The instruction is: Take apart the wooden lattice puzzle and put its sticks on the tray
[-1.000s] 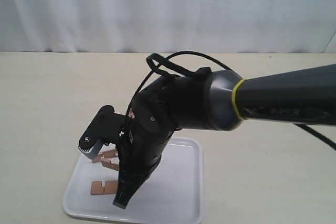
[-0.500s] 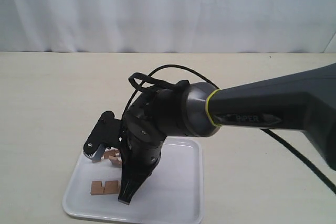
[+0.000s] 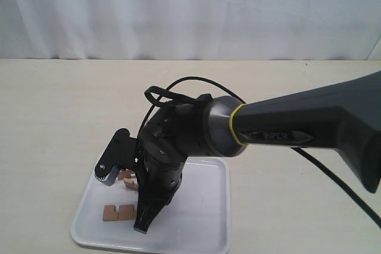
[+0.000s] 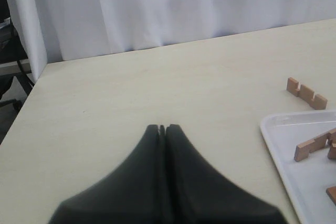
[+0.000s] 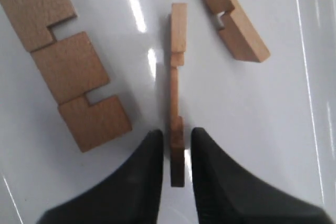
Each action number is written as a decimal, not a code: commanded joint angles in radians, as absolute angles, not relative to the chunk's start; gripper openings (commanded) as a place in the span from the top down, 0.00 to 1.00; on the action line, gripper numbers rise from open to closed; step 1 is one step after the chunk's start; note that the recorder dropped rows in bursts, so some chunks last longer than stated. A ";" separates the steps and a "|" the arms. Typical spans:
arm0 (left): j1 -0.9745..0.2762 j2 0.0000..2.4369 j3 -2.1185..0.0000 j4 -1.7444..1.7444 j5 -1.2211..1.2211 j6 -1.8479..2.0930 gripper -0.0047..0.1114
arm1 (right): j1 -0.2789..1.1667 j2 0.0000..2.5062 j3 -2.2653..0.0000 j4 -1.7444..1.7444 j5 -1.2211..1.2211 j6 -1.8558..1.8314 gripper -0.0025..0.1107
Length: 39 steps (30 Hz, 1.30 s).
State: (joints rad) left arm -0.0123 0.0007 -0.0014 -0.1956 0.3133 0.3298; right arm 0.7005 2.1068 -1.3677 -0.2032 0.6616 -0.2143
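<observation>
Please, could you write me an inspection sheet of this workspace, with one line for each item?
Surface: pale beige table, smooth.
Job's things: white tray holds a flat stick, a stick on its edge and a third stick; a fourth stick lies on the table outside the tray; no assembled lattice seen.
Clutter: nothing seen.
Grippers: right gripper low over the tray, jaws slightly apart around the stick on its edge; left gripper shut, empty, above the table.
Cables: black cable looped on the right arm.
Surroundings: white curtain behind the table.
</observation>
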 commanded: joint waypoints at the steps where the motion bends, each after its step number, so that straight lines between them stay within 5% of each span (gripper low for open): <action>1: -0.012 0.000 0.000 -0.194 0.304 0.322 0.96 | 0.700 2.099 -1.372 -0.194 0.659 -0.179 0.61; 5: -0.012 0.000 0.000 -0.194 0.304 0.322 0.96 | 0.700 2.083 -1.372 -0.189 0.670 -0.168 0.53; 20: -0.012 0.000 0.000 -0.194 0.304 0.322 0.96 | 0.700 1.936 -1.372 -0.060 0.671 -0.137 0.53; 27: -0.012 0.000 0.000 -0.194 0.304 0.322 0.96 | 0.659 1.940 -1.372 -0.067 0.474 0.133 0.53; 34: -0.012 0.000 0.000 -0.194 0.304 0.322 0.96 | 0.577 2.055 -1.481 -0.067 0.464 0.277 0.52; 39: -0.012 0.000 0.000 -0.194 0.304 0.322 0.96 | 0.570 2.172 -1.628 -0.085 0.529 0.277 0.42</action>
State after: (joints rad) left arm -0.0123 0.0007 -0.0014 -0.1956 0.3133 0.3298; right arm 0.5742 2.1226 -1.5618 -0.0632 0.4989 0.2714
